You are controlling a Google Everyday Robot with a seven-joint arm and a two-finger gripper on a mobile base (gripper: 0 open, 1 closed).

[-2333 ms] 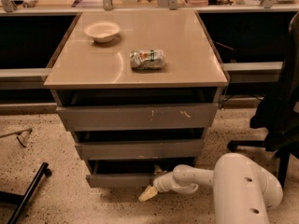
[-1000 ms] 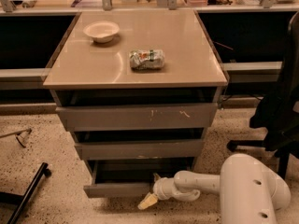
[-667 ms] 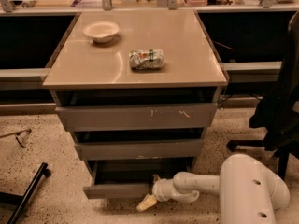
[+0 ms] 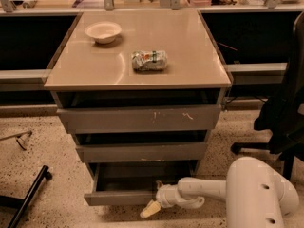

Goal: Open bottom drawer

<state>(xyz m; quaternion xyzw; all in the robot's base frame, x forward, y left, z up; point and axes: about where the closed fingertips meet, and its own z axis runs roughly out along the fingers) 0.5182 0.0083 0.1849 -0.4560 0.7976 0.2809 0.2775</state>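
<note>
The bottom drawer (image 4: pixel 118 197) is the lowest grey front of three in the cabinet. It stands pulled out, and its shallow grey tray (image 4: pixel 128 182) shows inside. My gripper (image 4: pixel 151 208) is at the drawer's front edge, right of its middle, at the end of my white arm (image 4: pixel 209 189), which reaches in from the lower right. A cream finger (image 4: pixel 150 209) points down to the left, just below the drawer front.
The mid drawer (image 4: pixel 141 152) and the scratched top drawer (image 4: pixel 140 118) sit above. A white bowl (image 4: pixel 103 32) and a crumpled bag (image 4: pixel 149 61) lie on the cabinet top. A black chair (image 4: pixel 285 113) stands right. A black bar (image 4: pixel 26 198) lies on the floor left.
The bottom drawer has slid further out toward me since the earliest frame, and my gripper has moved back with it. Little differs over the last second.
</note>
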